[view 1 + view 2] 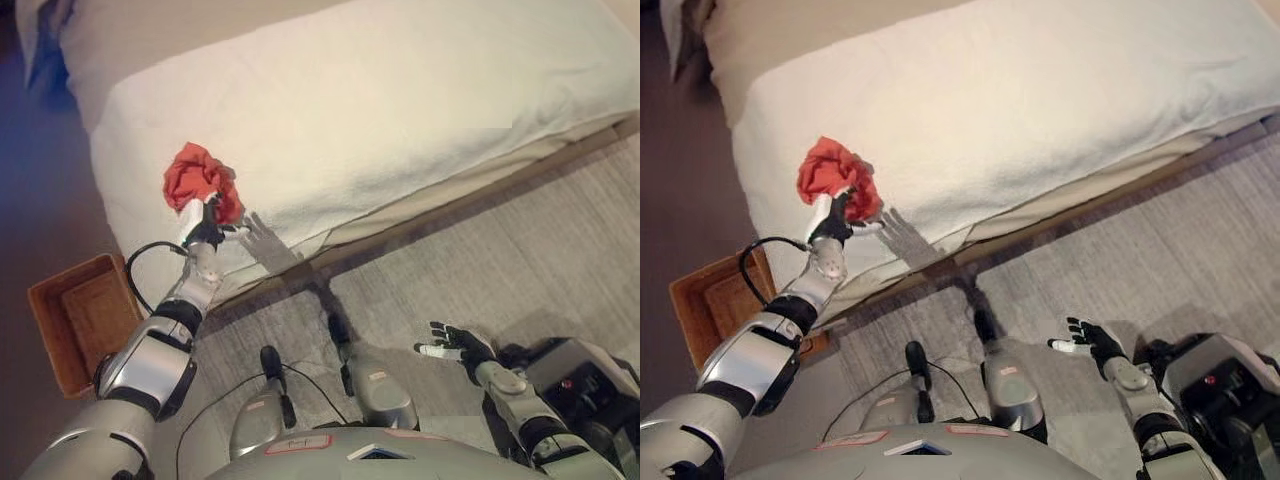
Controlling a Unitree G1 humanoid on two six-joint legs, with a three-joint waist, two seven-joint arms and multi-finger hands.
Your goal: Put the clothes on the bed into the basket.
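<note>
Clothes for this task are showing as a single piece only: one crumpled red garment [200,180], bunched into a ball near the corner of the bed [400,110]. Nothing else that looks like clothing is lying on the white cover as far as the two views are reaching.

Starting nearest, the right hand [457,343] is hanging low over the grey floor [560,250], fingers spread and relaxed, holding nothing and standing well apart from both bed and basket; it is looking idle. One floor, one bed and two hands are in sight.

A little farther out on the left side, the basket [75,320] is sitting on the floor just beside the bed's corner. There is one of it, a brown rectangular box, and its inside is appearing empty in the part that is visible, so nothing is looking delivered yet.

Farther still, the left hand [208,222] is reaching up to the bed edge with its fingers spread open at the lower side of the red garment, not yet closed on it. The cloth is still resting on the cover.

Judging from this, the task is sitting in its early half: the pick is only just being started, while the carry over to the basket and the drop inside are remaining to be done.
</note>
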